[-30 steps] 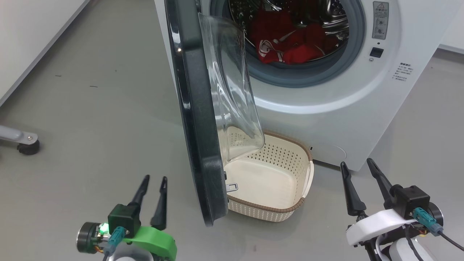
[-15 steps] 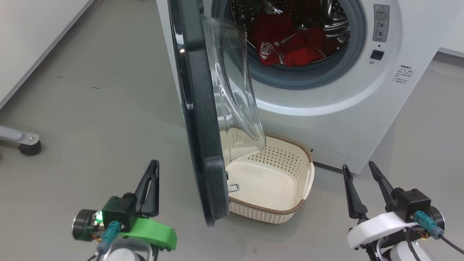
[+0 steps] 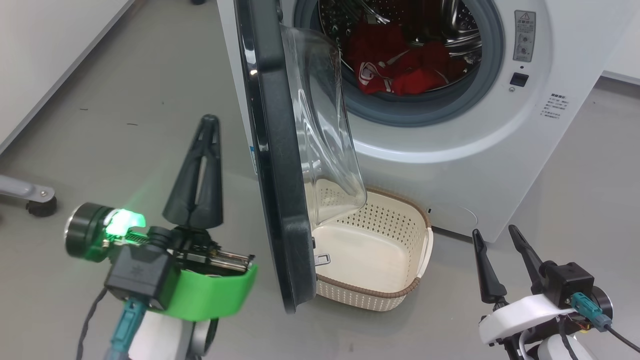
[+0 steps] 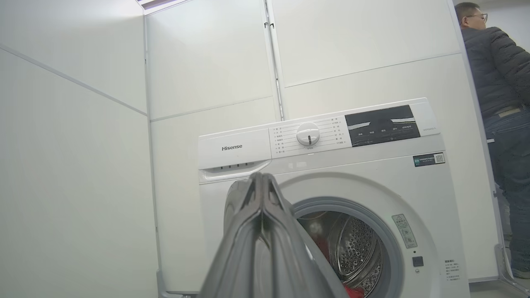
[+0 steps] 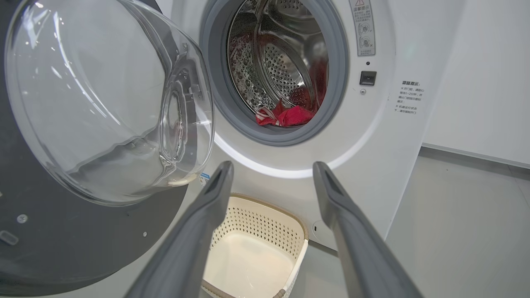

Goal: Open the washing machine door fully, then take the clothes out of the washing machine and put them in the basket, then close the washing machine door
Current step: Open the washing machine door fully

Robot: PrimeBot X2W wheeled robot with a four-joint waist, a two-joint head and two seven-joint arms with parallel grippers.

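- Left gripper: fingers pressed together, holding nothing. It stands just left of the door, beside its outer face and not touching it.
- Right gripper: fingers spread wide and empty, low on the right, near the basket and well apart from the door.
- One door, partly open.
- One basket, empty, on the floor before the washer, under the door's glass bowl.
- Clothes: one red bundle in the drum; the number of pieces is unclear.
- One person stands beside the washer.
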